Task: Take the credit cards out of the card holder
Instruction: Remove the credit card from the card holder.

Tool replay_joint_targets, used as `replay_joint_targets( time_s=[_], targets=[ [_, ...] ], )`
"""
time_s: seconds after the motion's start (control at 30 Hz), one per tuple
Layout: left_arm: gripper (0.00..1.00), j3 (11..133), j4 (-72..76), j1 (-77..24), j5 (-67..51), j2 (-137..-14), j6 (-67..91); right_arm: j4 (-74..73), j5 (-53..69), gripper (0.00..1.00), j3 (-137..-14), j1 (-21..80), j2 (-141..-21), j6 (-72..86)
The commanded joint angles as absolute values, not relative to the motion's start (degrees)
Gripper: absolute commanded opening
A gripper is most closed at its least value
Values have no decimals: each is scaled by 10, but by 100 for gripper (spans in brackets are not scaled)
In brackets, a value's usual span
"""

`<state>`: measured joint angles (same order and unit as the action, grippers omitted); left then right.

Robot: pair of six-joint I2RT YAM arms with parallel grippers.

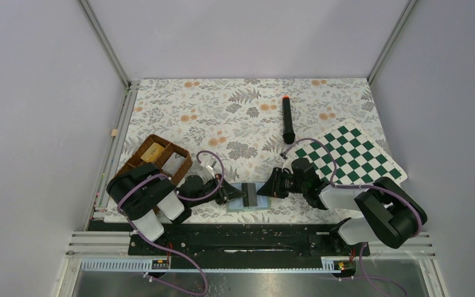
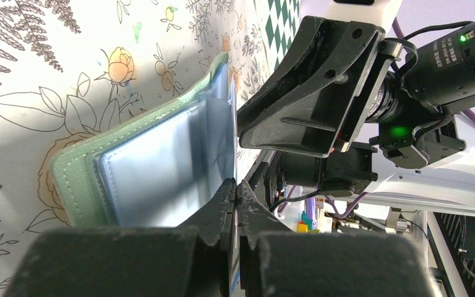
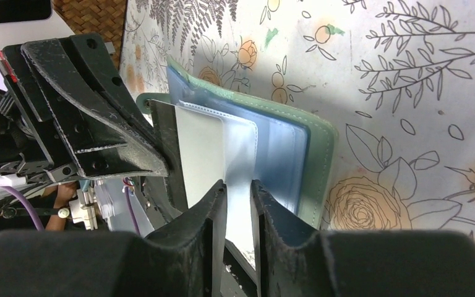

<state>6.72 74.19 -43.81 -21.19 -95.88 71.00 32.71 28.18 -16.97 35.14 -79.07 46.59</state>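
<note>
The sage-green card holder lies open on the floral cloth between my two grippers, with its pale blue inner panels and clear sleeves fanned up. It also shows in the left wrist view and the right wrist view. A dark grey credit card stands on edge over it and appears as a whitish panel with a black stripe in the right wrist view. My left gripper is shut on the thin edge of this card. My right gripper is closing on a clear sleeve page.
A brown wicker tray at the left holds a yellowish-tan block and a silvery flat piece. A green-and-white chessboard lies at the right. A black pen-like stick with a red tip lies behind.
</note>
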Motion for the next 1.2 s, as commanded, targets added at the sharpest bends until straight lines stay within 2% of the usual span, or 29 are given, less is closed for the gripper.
replay_joint_targets(
  time_s=[0.0,0.07,0.2,0.83,0.87,0.97,1.03,1.17],
  targets=[
    [0,65,807,-436,-215,-960,710,374,306,28,-168,347,-803,472],
    [0,64,808,-435,-216,-959,709,374,304,24,-169,347,-805,472],
    [0,63,808,-435,-216,-960,709,372,299,0,-166,343,-805,475],
    [0,6,743,-379,-205,-901,694,267,244,0,-184,334,-787,435],
    [0,6,731,-380,-204,-890,690,256,241,2,-186,334,-781,431],
    [0,7,661,-379,-195,-830,682,201,227,26,-199,334,-747,414],
    [0,13,580,-379,-185,-776,675,157,212,33,-213,334,-718,395],
    [0,50,362,-380,-148,-636,647,74,174,38,-245,335,-653,339]
  ],
)
